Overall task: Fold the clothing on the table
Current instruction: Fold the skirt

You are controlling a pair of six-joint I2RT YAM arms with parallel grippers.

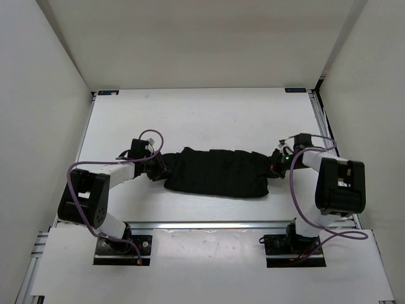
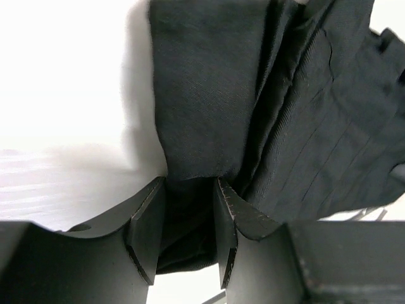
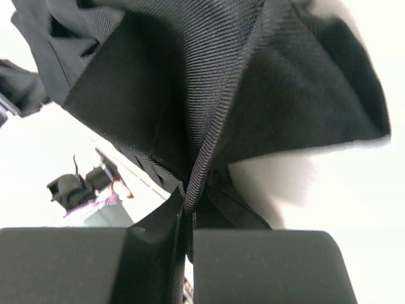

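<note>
The black pleated clothing [image 1: 215,172] lies bunched in a long strip across the middle of the white table [image 1: 209,114]. At its left end my left gripper [image 1: 157,166] holds a thick fold; in the left wrist view the fabric [image 2: 304,126] fills the gap between the jaws of the left gripper [image 2: 188,190]. At the right end my right gripper [image 1: 273,166] pinches the garment's edge. In the right wrist view the right gripper [image 3: 188,206] is shut tight on a ribbed hem of the clothing [image 3: 209,82], which hangs lifted above the white tabletop.
White walls enclose the table on the left, the back and the right. A metal rail [image 1: 209,223] runs along the near edge, with both arm bases [image 1: 123,248] [image 1: 294,244] in front of it. Purple cables loop off each arm.
</note>
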